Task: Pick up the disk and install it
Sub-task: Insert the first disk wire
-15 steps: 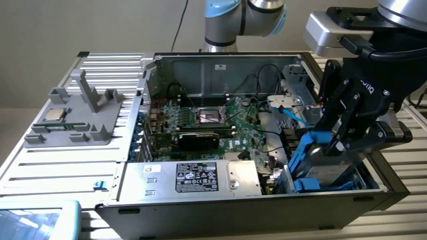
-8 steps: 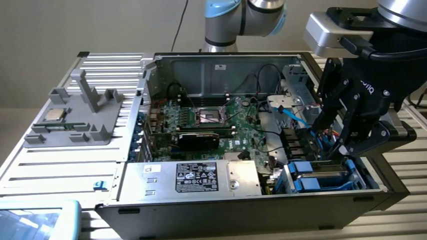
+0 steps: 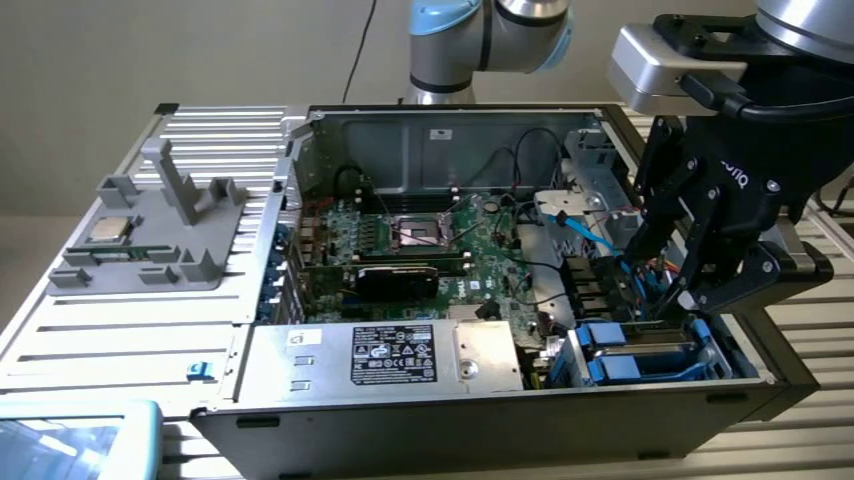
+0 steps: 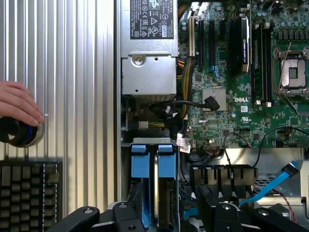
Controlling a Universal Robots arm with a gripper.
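Observation:
The disk [image 4: 155,186] stands on edge in the drive bay at the case's front corner, its bright blue frame [image 4: 166,164] showing on both sides of the silver edge. In the exterior view the blue frame [image 3: 625,352] lies low in the bay at the exterior view's right. My gripper [image 3: 687,298] hangs just above that bay. Its black fingers [image 4: 128,215] straddle the disk with a wide gap, and my gripper [image 4: 171,218] is open with nothing held.
The open computer case [image 3: 254,420] holds a silver power supply box [image 3: 400,355] with a black label, a green motherboard [image 3: 414,240] and a blue cable [image 4: 270,186]. A grey fixture [image 3: 174,230] carries a processor chip [image 3: 111,230]. A person's hand [image 4: 17,101] rests by a keyboard [image 4: 29,193].

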